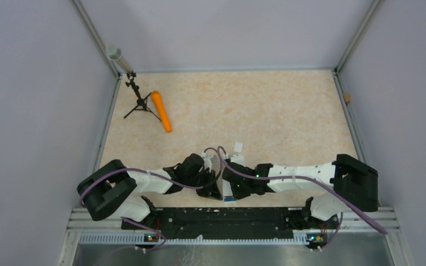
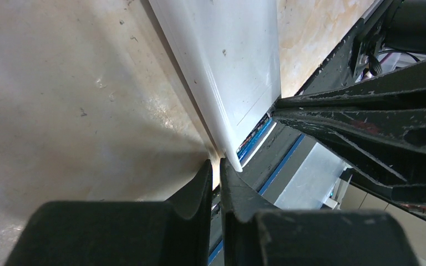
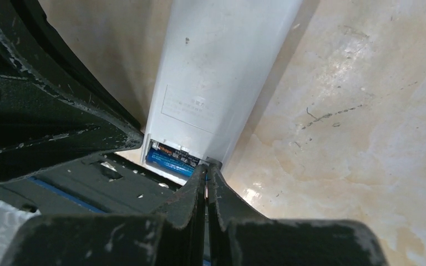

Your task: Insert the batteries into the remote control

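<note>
The remote control (image 3: 222, 72) lay back-up on the bench (image 3: 366, 111), with a blue battery (image 3: 172, 159) showing in the recess at its near end. The right hand (image 3: 206, 167), shut on nothing, sat at that end. The left hand (image 2: 216, 165), narrow and almost closed, sat at the corner. Seating the battery probably called for a gentle, square push while the left steadied the case

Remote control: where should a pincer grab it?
Probably across the long side edges at mid-body of the remote control, from above its white back: those edges run straight and parallel, clear of the near-end recess holding the blue battery.
</note>
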`<state>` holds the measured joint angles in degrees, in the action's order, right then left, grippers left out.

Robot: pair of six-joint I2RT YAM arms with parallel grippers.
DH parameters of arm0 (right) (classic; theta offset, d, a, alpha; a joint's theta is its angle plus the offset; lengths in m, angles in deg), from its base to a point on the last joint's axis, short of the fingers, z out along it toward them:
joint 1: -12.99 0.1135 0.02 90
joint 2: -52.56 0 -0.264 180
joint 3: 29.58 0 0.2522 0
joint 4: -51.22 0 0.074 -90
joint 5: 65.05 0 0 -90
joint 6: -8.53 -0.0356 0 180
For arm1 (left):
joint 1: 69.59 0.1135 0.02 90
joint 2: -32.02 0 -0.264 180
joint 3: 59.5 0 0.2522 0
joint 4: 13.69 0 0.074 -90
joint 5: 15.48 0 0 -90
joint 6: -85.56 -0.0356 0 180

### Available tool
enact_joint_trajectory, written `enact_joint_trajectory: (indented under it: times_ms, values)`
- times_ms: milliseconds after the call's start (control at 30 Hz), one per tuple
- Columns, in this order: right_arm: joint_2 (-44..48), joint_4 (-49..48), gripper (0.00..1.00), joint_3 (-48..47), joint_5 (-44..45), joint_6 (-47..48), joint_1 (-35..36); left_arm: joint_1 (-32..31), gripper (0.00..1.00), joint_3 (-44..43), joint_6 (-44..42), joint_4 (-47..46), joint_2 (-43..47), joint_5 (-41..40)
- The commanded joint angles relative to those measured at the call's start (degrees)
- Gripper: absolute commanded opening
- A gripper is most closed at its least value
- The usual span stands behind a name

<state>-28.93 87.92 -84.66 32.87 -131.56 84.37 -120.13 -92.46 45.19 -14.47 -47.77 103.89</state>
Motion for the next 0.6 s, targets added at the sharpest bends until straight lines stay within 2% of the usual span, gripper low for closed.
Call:
enact_joint_trajectory:
  times_ms: [0, 300, 567]
  values:
    - [-9.49, 0.89, 0.0, -4.08, 1.22, 1.62, 3.34, -0.45, 0.11, -0.88, -0.67, -1.05, -1.42, -1.46]
    - [-16.49, 7.61, 0.0, -9.65, 5.77, 1.2, 5.66, -0.43, 0.11, -0.57, -0.67, -1.22, -1.33, -1.55]
    - [-17.95, 9.84, 0.0, -11.67, 8.1, -0.68, 6.5, -0.43, 0.11, -0.77, -1.24, -0.8, -1.12, -1.48]
